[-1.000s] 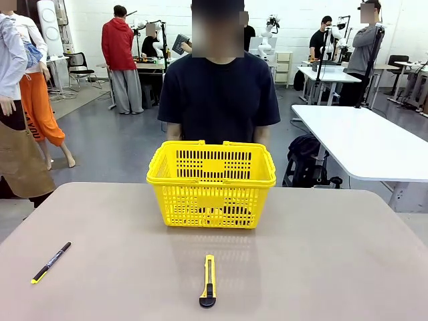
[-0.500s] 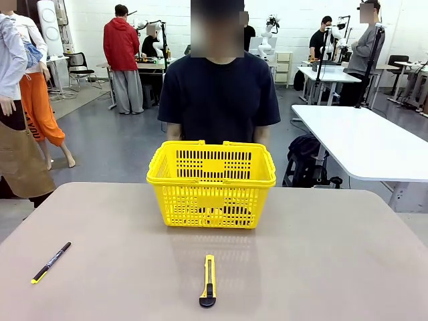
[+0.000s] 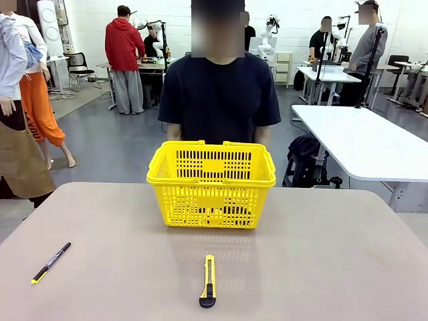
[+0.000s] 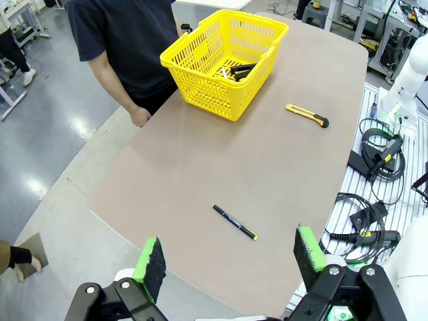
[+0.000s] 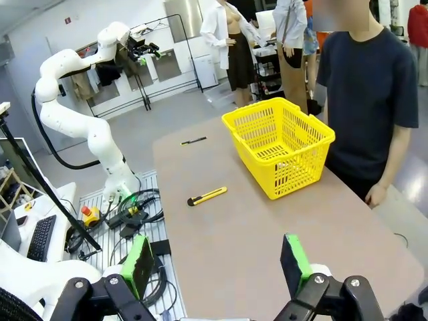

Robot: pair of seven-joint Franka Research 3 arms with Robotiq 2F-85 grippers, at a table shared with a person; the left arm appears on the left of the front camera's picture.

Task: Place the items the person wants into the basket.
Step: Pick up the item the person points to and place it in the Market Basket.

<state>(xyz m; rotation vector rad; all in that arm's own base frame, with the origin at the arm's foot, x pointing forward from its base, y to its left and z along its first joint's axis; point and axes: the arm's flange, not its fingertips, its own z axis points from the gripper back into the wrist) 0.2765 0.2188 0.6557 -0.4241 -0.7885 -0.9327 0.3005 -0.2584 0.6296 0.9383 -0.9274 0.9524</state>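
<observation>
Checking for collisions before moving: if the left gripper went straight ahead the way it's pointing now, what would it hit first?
Probably the bare table. The open left gripper looks down at it from high up, and the black pen with the yellow tip lies close to that line. Depth is unclear.

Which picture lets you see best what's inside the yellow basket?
The left wrist view: it looks down into the basket, showing dark items on its floor. The front view sees the basket side-on through lattice. In the right wrist view the basket looks nearly empty.
</observation>
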